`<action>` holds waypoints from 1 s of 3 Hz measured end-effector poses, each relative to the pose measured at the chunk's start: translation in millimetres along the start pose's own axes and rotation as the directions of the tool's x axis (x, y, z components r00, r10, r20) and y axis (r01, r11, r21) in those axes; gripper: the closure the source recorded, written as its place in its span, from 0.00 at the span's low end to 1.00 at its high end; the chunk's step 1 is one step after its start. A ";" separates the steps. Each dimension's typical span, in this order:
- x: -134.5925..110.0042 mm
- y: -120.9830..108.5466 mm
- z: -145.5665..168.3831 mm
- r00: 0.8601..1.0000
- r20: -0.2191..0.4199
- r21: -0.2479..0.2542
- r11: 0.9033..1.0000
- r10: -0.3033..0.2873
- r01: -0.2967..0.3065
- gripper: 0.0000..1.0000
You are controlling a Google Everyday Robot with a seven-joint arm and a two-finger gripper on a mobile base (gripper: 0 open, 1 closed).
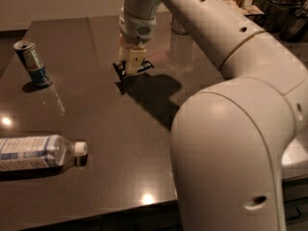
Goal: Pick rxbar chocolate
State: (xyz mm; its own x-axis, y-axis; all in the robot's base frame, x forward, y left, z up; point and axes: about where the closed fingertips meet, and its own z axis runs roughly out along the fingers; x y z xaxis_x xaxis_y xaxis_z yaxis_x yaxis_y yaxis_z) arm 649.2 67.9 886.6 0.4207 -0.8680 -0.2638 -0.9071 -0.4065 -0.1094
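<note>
The rxbar chocolate (120,68) is a small flat black bar; its ends stick out on both sides of my fingers (134,61). My gripper (132,67) points straight down over the middle of the dark table (96,114) and is shut on the bar. The bar hangs just above the tabletop, with its shadow on the table below and to the right. The middle of the bar is hidden by the fingers.
A blue and silver can (32,63) stands at the left of the table. A clear water bottle (38,151) lies on its side at the front left. A clear cup-like object (179,41) stands behind the arm. My arm's large white body fills the right foreground.
</note>
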 end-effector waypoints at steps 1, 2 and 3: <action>-19.0 13.0 -50.8 0.999 0.045 0.095 0.995 -0.007 0.003 1.00; -28.5 26.2 -80.4 0.998 0.067 0.140 0.990 -0.010 0.001 1.00; -31.2 19.7 -79.4 0.997 0.073 0.160 0.987 -0.013 0.002 1.00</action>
